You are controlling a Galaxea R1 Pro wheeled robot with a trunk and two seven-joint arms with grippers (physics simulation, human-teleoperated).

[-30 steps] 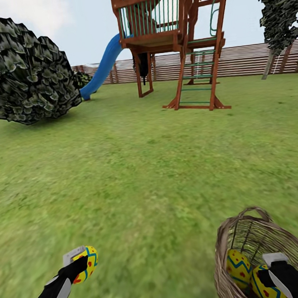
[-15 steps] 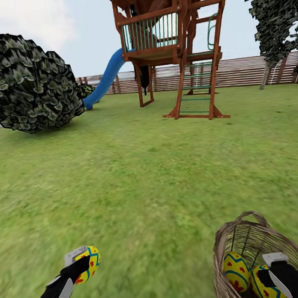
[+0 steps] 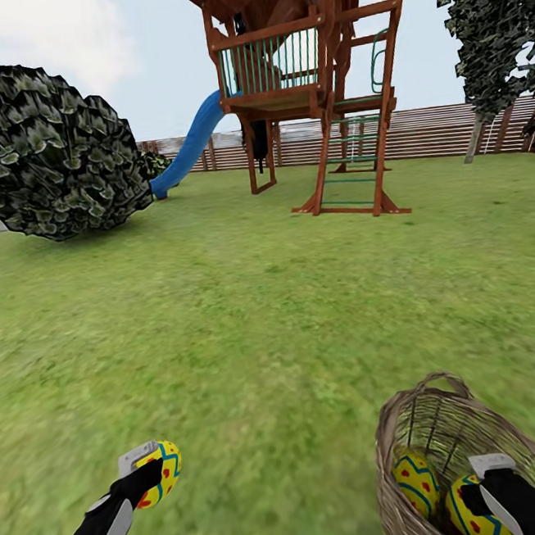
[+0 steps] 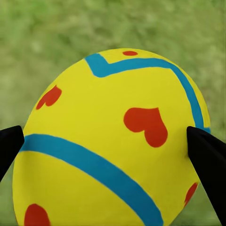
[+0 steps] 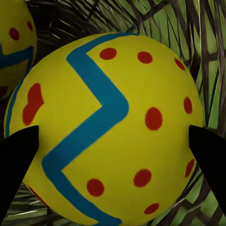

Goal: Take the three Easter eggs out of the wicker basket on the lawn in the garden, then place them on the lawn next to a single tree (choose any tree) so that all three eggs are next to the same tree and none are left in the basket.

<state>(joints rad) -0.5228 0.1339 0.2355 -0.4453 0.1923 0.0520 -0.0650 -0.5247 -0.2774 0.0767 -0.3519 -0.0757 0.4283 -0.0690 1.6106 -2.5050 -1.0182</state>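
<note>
My left gripper (image 3: 151,475) is shut on one yellow Easter egg (image 3: 163,471) with blue bands and red marks, held low over the lawn (image 3: 263,301) at the near left. In the left wrist view that egg (image 4: 113,141) sits between both black fingertips (image 4: 207,157). The wicker basket (image 3: 388,461) stands on the grass at the near right. My right gripper (image 3: 480,499) reaches inside it, shut on a second egg (image 3: 465,518); in the right wrist view this egg (image 5: 108,136) is pinched between the fingertips (image 5: 19,155). A third egg (image 3: 414,483) lies beside it in the basket. The tree is in view.
A wooden playset (image 3: 307,90) with a blue slide (image 3: 192,139) stands far ahead, before a brown slat fence (image 3: 442,130). A dark mottled leafy mass (image 3: 45,151) sits at the far left, and more dark foliage (image 3: 497,21) at the far right. Open grass lies between.
The whole picture has shifted a little, so the camera has moved. Both grippers keep the same hold on their eggs, and the third egg stays in the basket.
</note>
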